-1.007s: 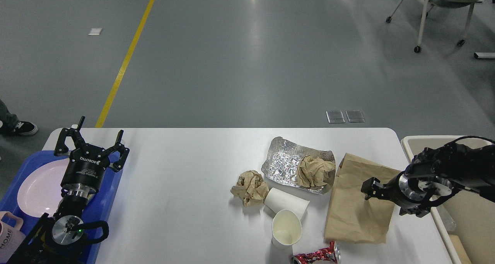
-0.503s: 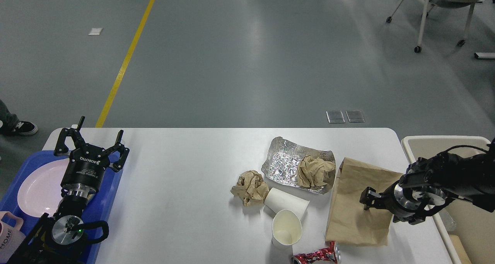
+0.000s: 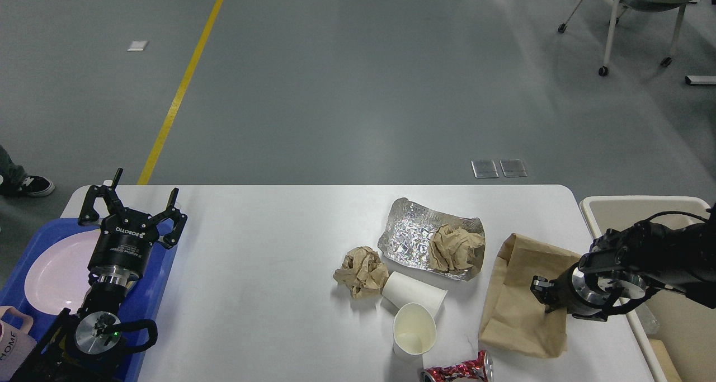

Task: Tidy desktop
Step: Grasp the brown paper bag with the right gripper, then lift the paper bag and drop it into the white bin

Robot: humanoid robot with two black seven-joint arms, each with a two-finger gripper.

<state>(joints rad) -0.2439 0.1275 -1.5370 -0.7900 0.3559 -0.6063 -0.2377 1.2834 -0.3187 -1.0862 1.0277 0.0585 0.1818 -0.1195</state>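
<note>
The white desktop (image 3: 257,281) holds litter at its right half. There is a foil tray (image 3: 408,234) with crumpled brown paper (image 3: 456,248) in it, and a crumpled paper ball (image 3: 361,270). One paper cup lies on its side (image 3: 417,292) and another stands upright (image 3: 414,329). A crushed red can (image 3: 458,368) and a flat brown paper bag (image 3: 517,315) lie nearby. My right gripper (image 3: 541,297) is down on the bag's right part; its dark fingers cannot be told apart. My left gripper (image 3: 133,208) is open and empty over the blue tray's far right edge.
A blue tray (image 3: 154,292) at the left holds a pale plate (image 3: 56,273) and a pink mug (image 3: 11,337). A cream bin (image 3: 679,315) stands past the desktop's right edge. A wheeled chair (image 3: 632,13) and someone's shoe (image 3: 31,185) are on the floor.
My right gripper came down onto the paper bag. The bag slid right and toward me. The left arm has not moved.
</note>
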